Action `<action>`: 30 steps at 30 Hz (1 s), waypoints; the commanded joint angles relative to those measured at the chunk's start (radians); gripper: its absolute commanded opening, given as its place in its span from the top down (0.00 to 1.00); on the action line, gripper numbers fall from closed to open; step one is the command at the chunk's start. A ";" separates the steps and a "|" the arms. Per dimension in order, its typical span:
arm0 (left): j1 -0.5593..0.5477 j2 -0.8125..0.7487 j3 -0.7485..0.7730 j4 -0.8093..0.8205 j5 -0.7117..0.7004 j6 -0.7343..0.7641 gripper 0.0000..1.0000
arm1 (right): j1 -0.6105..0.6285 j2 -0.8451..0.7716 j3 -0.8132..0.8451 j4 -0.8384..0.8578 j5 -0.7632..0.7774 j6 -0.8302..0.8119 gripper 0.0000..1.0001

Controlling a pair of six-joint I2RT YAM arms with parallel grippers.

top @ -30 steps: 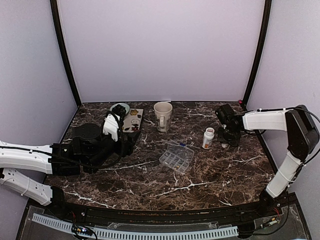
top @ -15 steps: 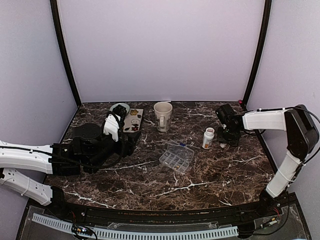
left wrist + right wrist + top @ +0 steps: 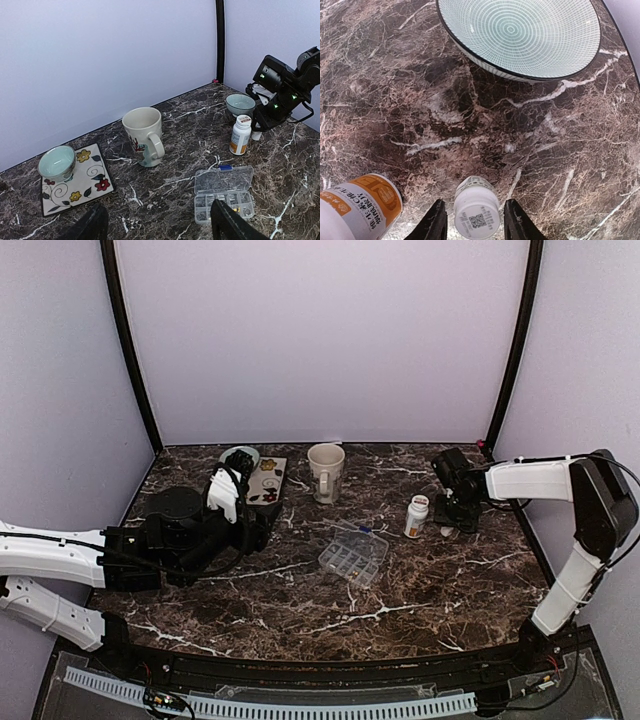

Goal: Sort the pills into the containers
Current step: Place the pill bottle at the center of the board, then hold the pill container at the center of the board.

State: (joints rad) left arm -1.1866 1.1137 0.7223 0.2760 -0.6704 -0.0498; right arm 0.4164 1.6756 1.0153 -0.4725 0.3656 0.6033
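Note:
The clear pill-organizer container (image 3: 353, 554) lies mid-table with its lid open; in the left wrist view the container (image 3: 225, 192) holds a small yellow pill (image 3: 237, 207) in a front compartment. A white pill bottle with an orange label (image 3: 416, 516) (image 3: 360, 205) stands right of it. My right gripper (image 3: 458, 512) (image 3: 472, 222) is open, its fingers either side of a small white bottle (image 3: 476, 207) standing on the table, with a gap on each side. My left gripper (image 3: 245, 520) (image 3: 155, 227) hovers open and empty, left of the container.
A cream mug (image 3: 326, 470) (image 3: 144, 135) stands behind the container. A floral tile (image 3: 265, 482) with a pale green bowl (image 3: 240, 457) sits at the back left. A second patterned bowl (image 3: 520, 35) (image 3: 240, 104) lies just beyond the right gripper, near the right wall.
The right gripper's jaws have opened wider around the small white bottle. The left arm, the container and the orange-label bottle have not moved.

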 commanded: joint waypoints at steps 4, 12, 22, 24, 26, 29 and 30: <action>0.007 -0.017 -0.019 0.008 -0.003 -0.018 0.28 | -0.007 -0.104 0.009 -0.016 0.023 0.022 0.57; 0.008 0.003 -0.021 -0.036 0.020 -0.057 0.28 | 0.023 -0.207 0.044 -0.055 0.061 0.027 0.57; 0.014 0.080 -0.018 -0.161 0.145 -0.247 0.46 | 0.227 -0.254 0.130 -0.026 0.134 -0.008 0.59; 0.019 0.102 -0.021 -0.161 0.177 -0.281 0.57 | 0.265 -0.240 0.172 -0.009 0.131 -0.015 0.61; 0.031 0.126 -0.021 -0.157 0.222 -0.312 0.66 | 0.294 -0.216 0.193 -0.003 0.112 -0.023 0.63; 0.064 0.172 -0.016 -0.151 0.316 -0.359 0.76 | 0.327 -0.169 0.209 0.031 0.065 -0.034 0.68; 0.075 0.189 -0.013 -0.147 0.343 -0.368 0.78 | 0.335 -0.152 0.215 0.037 0.051 -0.039 0.70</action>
State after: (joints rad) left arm -1.1492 1.2617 0.7124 0.1390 -0.4618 -0.3313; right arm 0.7216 1.4635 1.1969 -0.4919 0.4591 0.5850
